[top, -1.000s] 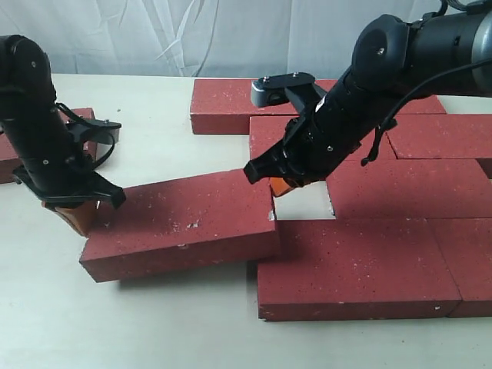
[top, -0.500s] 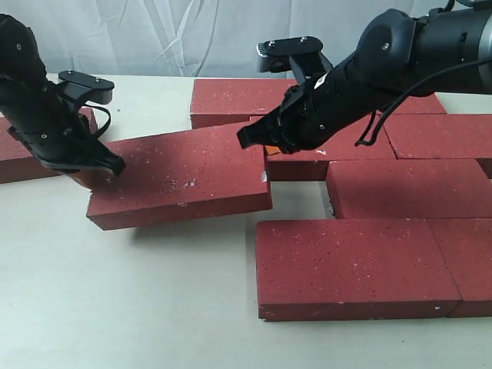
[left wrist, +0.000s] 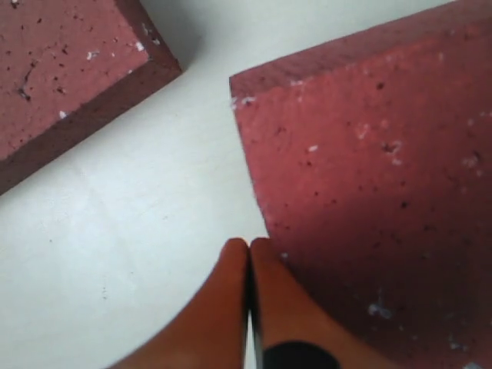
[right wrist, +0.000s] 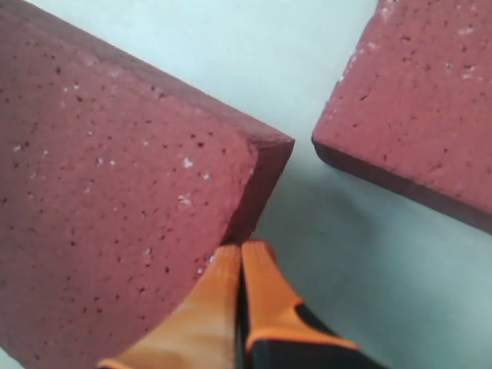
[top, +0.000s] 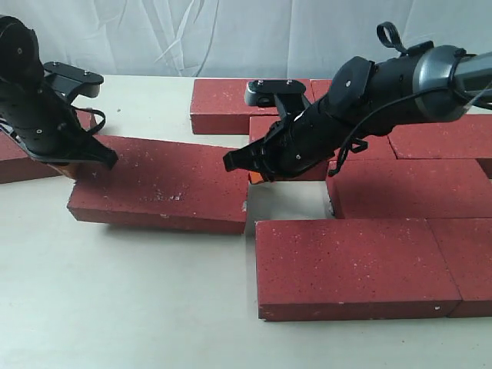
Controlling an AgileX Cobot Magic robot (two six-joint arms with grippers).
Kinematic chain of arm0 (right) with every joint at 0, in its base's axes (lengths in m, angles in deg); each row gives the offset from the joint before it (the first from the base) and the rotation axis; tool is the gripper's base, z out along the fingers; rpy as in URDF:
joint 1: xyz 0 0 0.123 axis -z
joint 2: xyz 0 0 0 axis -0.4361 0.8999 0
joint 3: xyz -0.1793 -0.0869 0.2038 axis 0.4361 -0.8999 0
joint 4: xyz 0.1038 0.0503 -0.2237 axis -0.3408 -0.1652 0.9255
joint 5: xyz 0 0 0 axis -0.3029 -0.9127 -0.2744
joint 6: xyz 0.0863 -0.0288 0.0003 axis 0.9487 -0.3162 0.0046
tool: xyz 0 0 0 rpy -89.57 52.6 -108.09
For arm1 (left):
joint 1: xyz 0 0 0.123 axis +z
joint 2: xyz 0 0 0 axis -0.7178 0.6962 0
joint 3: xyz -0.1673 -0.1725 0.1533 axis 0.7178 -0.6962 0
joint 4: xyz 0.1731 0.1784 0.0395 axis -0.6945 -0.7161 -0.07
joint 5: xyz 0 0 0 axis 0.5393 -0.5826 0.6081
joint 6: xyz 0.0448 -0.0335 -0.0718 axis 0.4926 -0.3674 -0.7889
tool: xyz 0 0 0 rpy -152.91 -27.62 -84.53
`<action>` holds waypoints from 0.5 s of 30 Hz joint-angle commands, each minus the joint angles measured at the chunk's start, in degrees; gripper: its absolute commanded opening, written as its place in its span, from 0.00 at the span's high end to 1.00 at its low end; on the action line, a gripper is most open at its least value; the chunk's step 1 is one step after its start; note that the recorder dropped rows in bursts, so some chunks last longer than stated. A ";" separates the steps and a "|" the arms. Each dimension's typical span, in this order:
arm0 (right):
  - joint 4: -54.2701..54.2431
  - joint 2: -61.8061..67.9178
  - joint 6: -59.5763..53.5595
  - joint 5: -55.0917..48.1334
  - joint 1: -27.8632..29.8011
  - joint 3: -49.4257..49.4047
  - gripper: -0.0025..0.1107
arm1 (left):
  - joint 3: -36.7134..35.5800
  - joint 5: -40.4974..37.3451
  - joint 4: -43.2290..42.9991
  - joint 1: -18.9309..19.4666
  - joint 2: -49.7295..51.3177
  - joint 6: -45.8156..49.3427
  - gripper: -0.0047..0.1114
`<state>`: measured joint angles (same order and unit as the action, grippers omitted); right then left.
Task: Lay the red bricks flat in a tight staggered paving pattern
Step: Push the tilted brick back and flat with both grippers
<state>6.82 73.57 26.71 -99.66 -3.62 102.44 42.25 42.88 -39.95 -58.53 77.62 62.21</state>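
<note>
Exterior view: our loose brick is held up between the two grippers just beside the laid bricks, skewed. Left gripper and right gripper are pinched closed and empty at its ends. We'd square it first, then push slowly.

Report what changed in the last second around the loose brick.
The loose brick was carried through the air left and toward the far side, away from the gap in the paving, turning roughly parallel to the rows. The left pincer and right pincer moved with it at its ends. Both stayed shut, with nothing inside their jaws; the laid bricks did not move.
</note>
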 commanded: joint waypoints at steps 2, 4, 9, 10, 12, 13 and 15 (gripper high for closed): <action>-0.94 1.29 -0.78 1.78 -0.29 0.12 0.98 | 0.17 0.83 -0.49 -0.54 0.87 -0.39 0.96; -0.94 1.69 -0.78 2.42 -0.29 0.12 0.98 | 0.17 0.38 -1.10 -0.54 2.40 -0.39 0.96; 0.24 2.03 -0.78 2.81 -0.29 0.12 0.98 | 0.17 -0.54 -2.69 -0.41 4.99 -0.39 0.96; 0.96 2.03 -0.78 2.81 -0.29 0.12 0.98 | 0.17 -0.53 -2.84 -0.15 5.23 -0.39 0.96; 2.32 2.03 -0.78 2.81 -0.19 0.12 0.98 | 0.17 -0.65 -3.25 0.54 5.50 -0.39 0.96; 2.88 2.03 -0.65 2.81 -0.19 0.12 0.98 | 0.17 -0.66 -3.25 1.25 5.50 -0.51 0.96; 3.40 1.92 -0.65 2.81 0.19 0.12 0.98 | 0.17 -0.66 -3.25 2.64 5.50 -1.75 0.96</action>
<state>8.88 75.71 26.38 -97.43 -3.86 102.44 42.25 42.53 -42.36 -57.44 83.09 61.97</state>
